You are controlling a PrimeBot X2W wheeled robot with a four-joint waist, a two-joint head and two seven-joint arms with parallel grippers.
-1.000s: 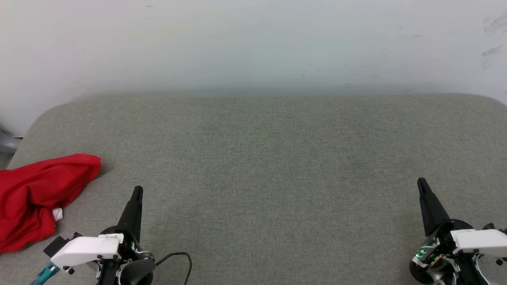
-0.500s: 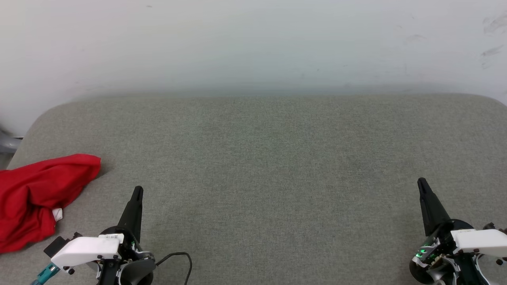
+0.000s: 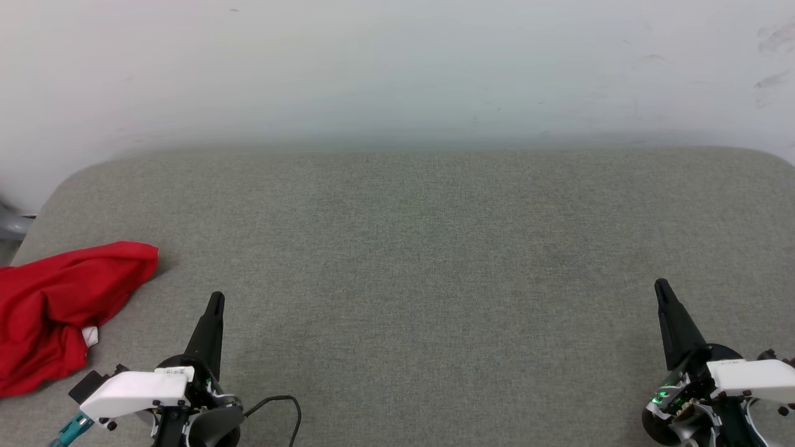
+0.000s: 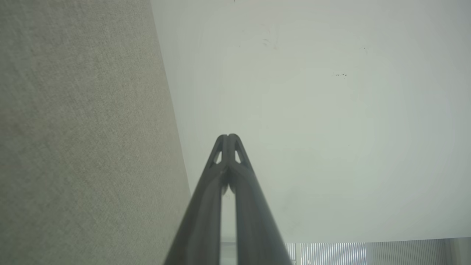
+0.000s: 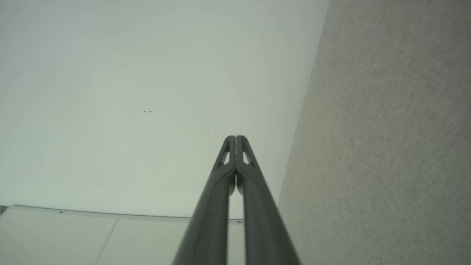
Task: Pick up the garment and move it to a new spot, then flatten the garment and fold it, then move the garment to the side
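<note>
The garment, a crumpled red heap with a small white patch showing, lies at the left edge of the grey fabric surface in the head view. To its right, apart from it, my left gripper points up the view with its tips pressed together and nothing in them. My right gripper stands far off at the lower right, likewise shut and empty. The left wrist view shows the left gripper with tips touching, and the right wrist view shows the right gripper the same way.
A pale wall rises behind the grey surface. The surface has rounded far corners. A black cable loops beside my left wrist. A grey object peeks in past the left edge.
</note>
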